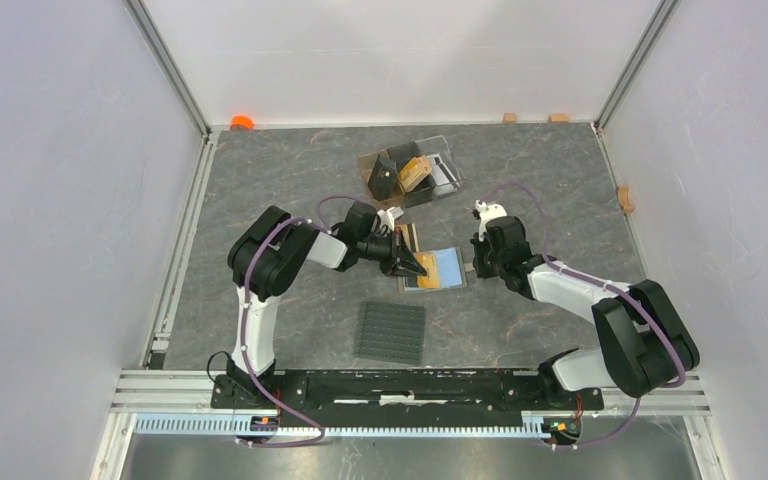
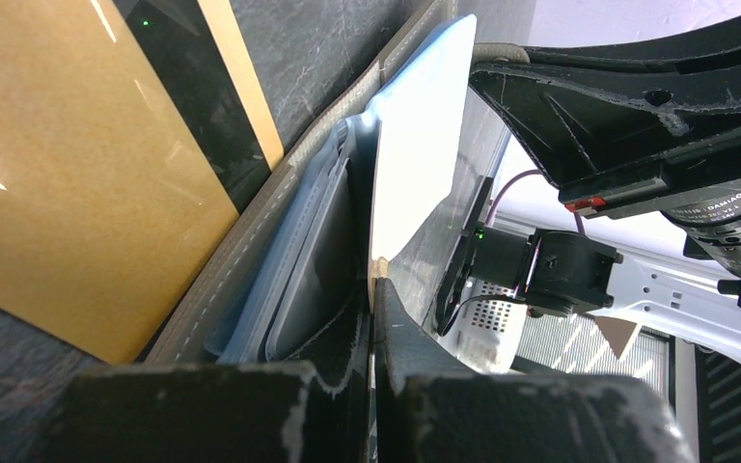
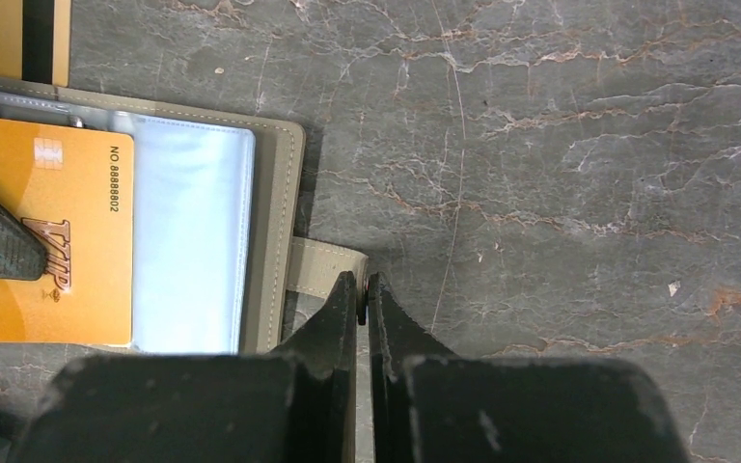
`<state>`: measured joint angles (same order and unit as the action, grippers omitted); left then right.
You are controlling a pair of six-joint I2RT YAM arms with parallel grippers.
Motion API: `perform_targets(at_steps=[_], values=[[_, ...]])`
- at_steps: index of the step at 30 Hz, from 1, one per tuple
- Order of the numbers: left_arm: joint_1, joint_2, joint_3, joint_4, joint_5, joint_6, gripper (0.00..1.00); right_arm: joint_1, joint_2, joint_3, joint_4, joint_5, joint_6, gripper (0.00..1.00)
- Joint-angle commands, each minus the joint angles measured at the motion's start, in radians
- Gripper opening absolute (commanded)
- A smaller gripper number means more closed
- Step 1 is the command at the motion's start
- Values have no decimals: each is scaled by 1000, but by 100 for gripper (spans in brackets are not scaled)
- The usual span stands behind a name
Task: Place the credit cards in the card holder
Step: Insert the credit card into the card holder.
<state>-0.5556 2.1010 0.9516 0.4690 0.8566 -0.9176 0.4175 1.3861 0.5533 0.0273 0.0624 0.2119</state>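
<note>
Left gripper [image 1: 418, 268]: jaws pressed together on one edge of the gold VIP card [image 3: 68, 241]. In the left wrist view [image 2: 373, 289] the pinched sheet is seen edge-on, looks pale and stands tilted up from the holder.
Right gripper [image 3: 362, 285]: jaws pressed together on the snap tab [image 3: 323, 265] at the holder's edge, low against the counter [image 1: 290, 170].
Card holder [image 1: 448, 262]: lies open and flat at mid-counter between the two grippers, with the clear bluish pockets facing up.
Gold VIP card: lies over the pocket page, partly covering it. Whether any edge is inside a pocket cannot be told.
Striped gold card [image 3: 0, 39]: flat on the counter just beside the holder's far edge, outside it.
Clear stand [image 1: 445, 170]: near the far edge, well apart from the holder, with dark and gold items in it.
Studded mat [image 1: 392, 332]: dark grey, on the counter near the arm bases.
</note>
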Motion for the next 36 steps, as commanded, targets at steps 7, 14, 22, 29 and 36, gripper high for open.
perform_targets(at_steps=[7,14,22,29,36], values=[[-2,73,2,-81,-126,52,2,7,-32,14,5,7,8,0],[-28,102,28,-43,-110,13,2,10,-26,14,6,4,8,0],[-41,113,36,-28,-109,-11,2,12,-24,11,11,2,12,0],[-63,103,52,-37,-120,-20,6,14,-32,11,9,6,12,0],[-63,-8,68,-196,-198,101,28,14,-67,4,-11,57,13,0]])
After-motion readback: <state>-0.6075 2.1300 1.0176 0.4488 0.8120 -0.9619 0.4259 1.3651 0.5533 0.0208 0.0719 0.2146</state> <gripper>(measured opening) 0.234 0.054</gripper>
